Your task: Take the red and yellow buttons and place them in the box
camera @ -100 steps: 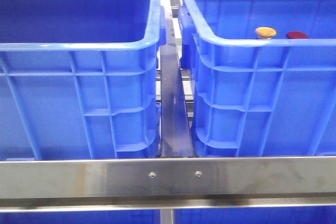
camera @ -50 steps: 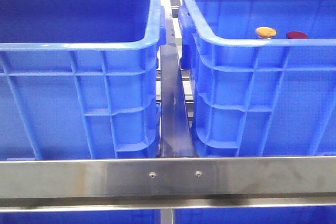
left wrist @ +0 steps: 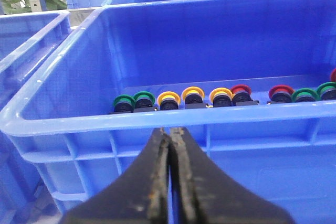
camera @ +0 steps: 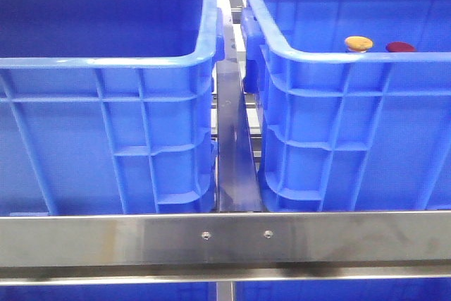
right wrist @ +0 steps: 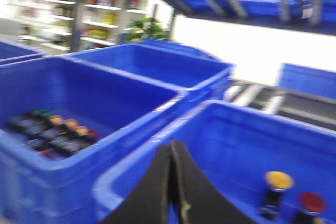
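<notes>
Left fingers: we are seeing the left gripper (left wrist: 170,145) with its two dark fingers (left wrist: 152,182) pressed together, nothing between them, hanging just outside the near rim of a blue crate.
Right fingers: the right gripper (right wrist: 172,156) is likewise showing its fingers (right wrist: 191,192) lying flat against each other and gripping nothing, above the near rim of the box (right wrist: 157,145).
Buttons: we are finding the yellow button (camera: 358,43) and the red button (camera: 400,47) standing side by side inside the box (camera: 338,111), the right-hand crate in the front view, close behind its near wall.
Front view only: just the domed caps are peeking over the rim here; neither arm is appearing, and the left crate (camera: 106,125) is showing no contents from this angle. A steel rail (camera: 225,237) is crossing the foreground.
Right wrist only: we are seeing the yellow button (right wrist: 278,182) and red button (right wrist: 312,203) on dark stems, plus a blurred cluster of coloured buttons (right wrist: 58,132) in the neighbouring crate.
Left wrist only: a row of buttons (left wrist: 220,98), green, yellow and red, is lining the floor of the crate (left wrist: 157,124) behind its near wall.
</notes>
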`<act>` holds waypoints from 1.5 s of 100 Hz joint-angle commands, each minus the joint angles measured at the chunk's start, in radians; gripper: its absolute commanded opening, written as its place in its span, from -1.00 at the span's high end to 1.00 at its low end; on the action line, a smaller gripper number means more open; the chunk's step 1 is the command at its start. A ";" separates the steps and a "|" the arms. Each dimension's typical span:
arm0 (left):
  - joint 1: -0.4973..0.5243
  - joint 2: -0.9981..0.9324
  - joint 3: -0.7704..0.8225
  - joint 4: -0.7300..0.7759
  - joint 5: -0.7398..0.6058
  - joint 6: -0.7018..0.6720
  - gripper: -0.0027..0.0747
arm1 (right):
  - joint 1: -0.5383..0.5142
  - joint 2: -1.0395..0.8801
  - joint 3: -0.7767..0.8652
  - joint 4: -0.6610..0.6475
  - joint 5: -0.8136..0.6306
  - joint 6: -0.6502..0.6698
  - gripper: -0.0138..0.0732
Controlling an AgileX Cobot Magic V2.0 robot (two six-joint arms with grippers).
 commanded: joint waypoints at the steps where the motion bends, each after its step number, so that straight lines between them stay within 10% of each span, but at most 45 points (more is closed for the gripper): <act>1: 0.000 -0.029 0.052 0.001 -0.082 -0.011 0.98 | 0.003 -0.038 -0.025 0.129 -0.132 -0.003 0.84; 19: 0.000 -0.029 0.052 0.001 -0.082 -0.011 0.98 | -0.013 -0.062 -0.025 -0.078 -0.223 0.110 0.84; 60: 0.000 -0.029 0.052 0.001 -0.082 -0.011 0.98 | -0.034 -0.064 -0.025 -1.120 -0.240 1.102 0.84; 87: 0.000 -0.029 0.052 0.001 -0.082 -0.011 0.98 | -0.034 -0.094 -0.020 -1.332 -0.395 1.234 0.84; 116: 0.000 -0.029 0.052 0.001 -0.082 -0.011 0.98 | -0.034 -0.113 0.107 -1.699 -0.639 1.663 0.84; 150: 0.000 -0.029 0.052 0.001 -0.082 -0.011 0.98 | 0.042 -0.199 0.191 -1.779 -0.674 1.762 0.84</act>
